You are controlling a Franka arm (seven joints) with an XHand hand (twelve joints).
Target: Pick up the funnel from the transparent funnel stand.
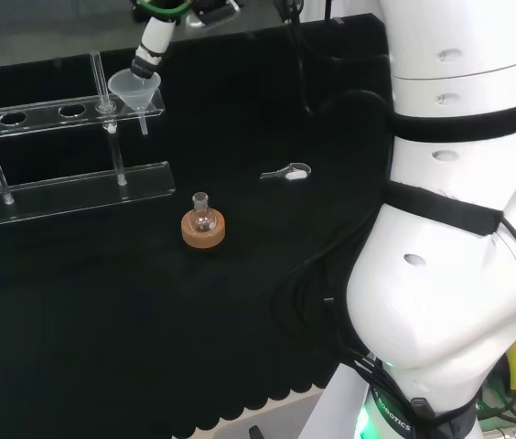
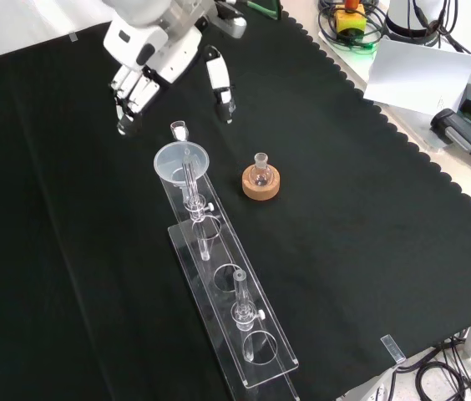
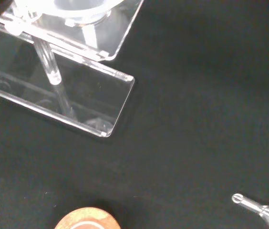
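a: start at the bottom of the front view. what's closest?

b: the black cloth on the table (image 2: 369, 251), and on it the clear stand (image 2: 231, 305), a long rack running from the lower middle of the frame up toward the centre. its top shelf has round holes, and clear glass tubes stand in some of them.

a: and the funnel?

b: the funnel (image 2: 180, 160) sits in the stand's far end, just above centre left, mouth up and stem going down through the hole. in the head view it's at the upper left, at the right end of the rack.

a: anything beside it?

b: to the right of the funnel in the front view, a small flask (image 2: 260, 171) stands upright in a cork ring (image 2: 260, 184), near the rack but apart from it. a small clear glass vessel lies on the cloth right of centre in the head view.

a: now the hand.

b: the hand (image 2: 139, 63) is at the upper left of the front view, above the funnel in the frame and beyond it. its fingers (image 2: 127, 104) point down on the left and the thumb (image 2: 222, 90) hangs down on the right, spread apart, holding nothing. it's open, and i can't see it touching the funnel there. in the head view one fingertip (image 1: 145, 64) reaches down to the funnel's rim; whether it touches, i can't tell.
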